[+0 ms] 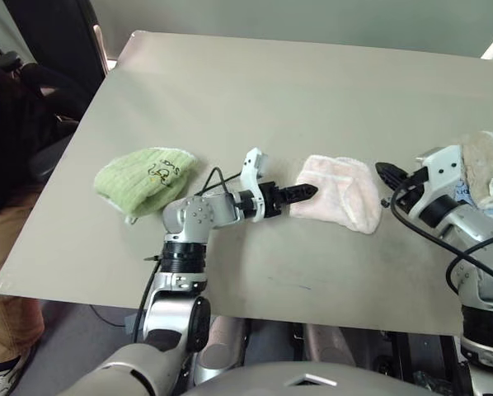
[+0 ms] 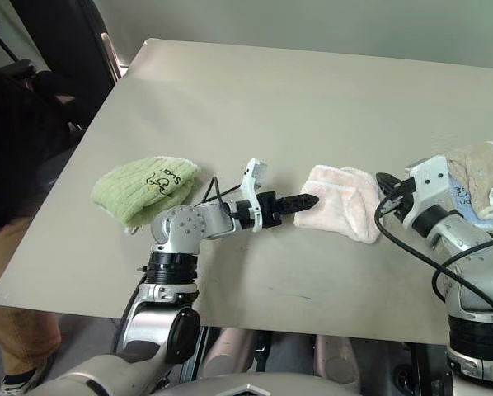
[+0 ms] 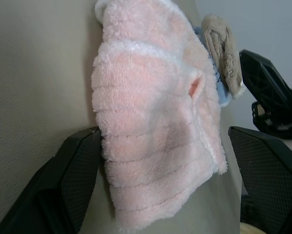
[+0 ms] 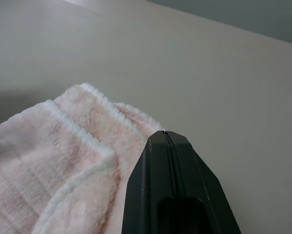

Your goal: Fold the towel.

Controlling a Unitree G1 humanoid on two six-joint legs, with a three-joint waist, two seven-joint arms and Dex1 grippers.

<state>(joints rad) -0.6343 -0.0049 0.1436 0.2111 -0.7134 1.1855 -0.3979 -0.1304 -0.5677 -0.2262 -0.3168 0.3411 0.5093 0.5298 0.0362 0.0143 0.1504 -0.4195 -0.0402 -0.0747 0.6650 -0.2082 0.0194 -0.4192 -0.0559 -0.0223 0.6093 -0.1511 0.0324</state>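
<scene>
Towel (image 1: 339, 191) folded on the surface (image 1: 255, 91); left tool (image 1: 302, 194) open, right tool (image 1: 387, 174) shut.

We are judging the fold as largely complete: the pink towel is lying as a compact layered bundle near the middle of the surface, between the two tools. In the left wrist view, the left tool's fingers (image 3: 63, 187) are standing wide apart on either side of the towel's near edge, holding nothing. The right tool is pointing at the towel's right end with its fingers pressed together and empty. We are estimating that only squaring the edges and withdrawing the arms remain. The surface is a plain beige board; a green towel (image 1: 145, 177) is lying to the left, a beige towel (image 1: 490, 169) at the right edge. A seated person (image 1: 7, 165) is at the left, by a dark chair.
</scene>
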